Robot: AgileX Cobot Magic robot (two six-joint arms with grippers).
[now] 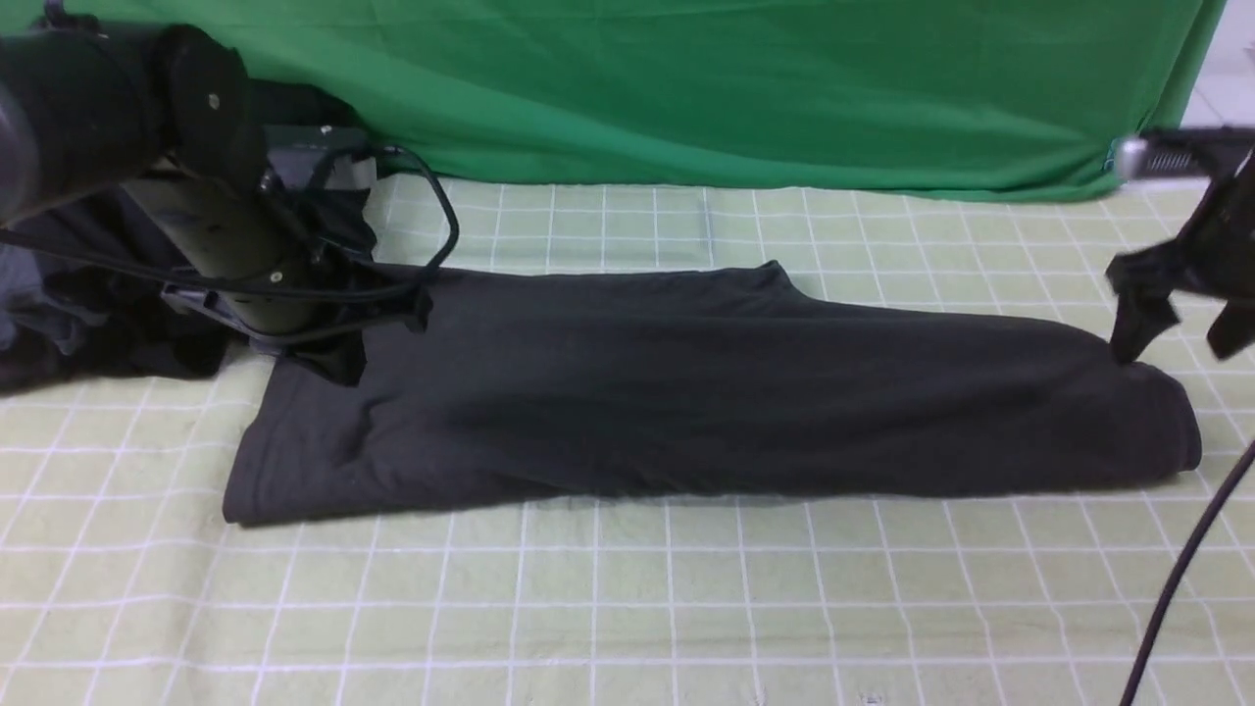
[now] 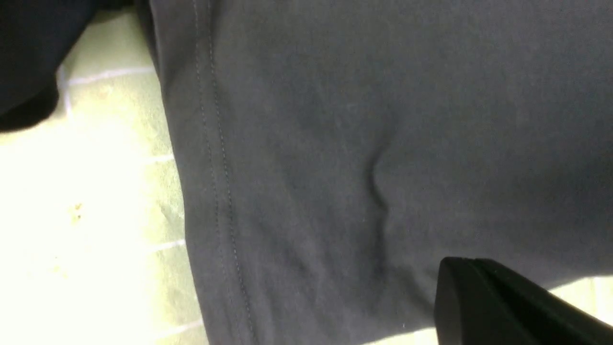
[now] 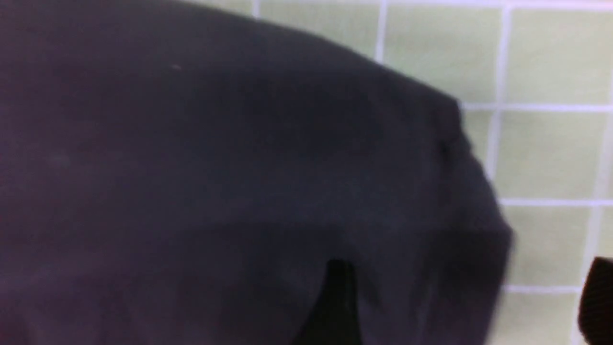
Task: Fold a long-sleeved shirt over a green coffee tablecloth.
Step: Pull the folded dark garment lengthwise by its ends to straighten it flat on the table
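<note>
Nearest to me, at the bottom of the front view, I see my pale green tablecloth [image 1: 706,598] with thin white lines that make squares. A dark cable [image 1: 1188,549] hangs at the lower right.

My dark grey long-sleeved shirt [image 1: 686,402] lies on the cloth, across the middle, wide and folded over, with some wrinkles near its left end.

My left hand [image 1: 343,363] is over the shirt's left part. It is shut, and I can't see it holding anything.

My right hand [image 1: 1181,343] is by the shirt's right end, fingers wide apart, with nothing between them.

Farther back, black clothes [image 1: 118,284] sit in a heap at the upper left. A bright green cloth [image 1: 686,88] goes across the top.
</note>
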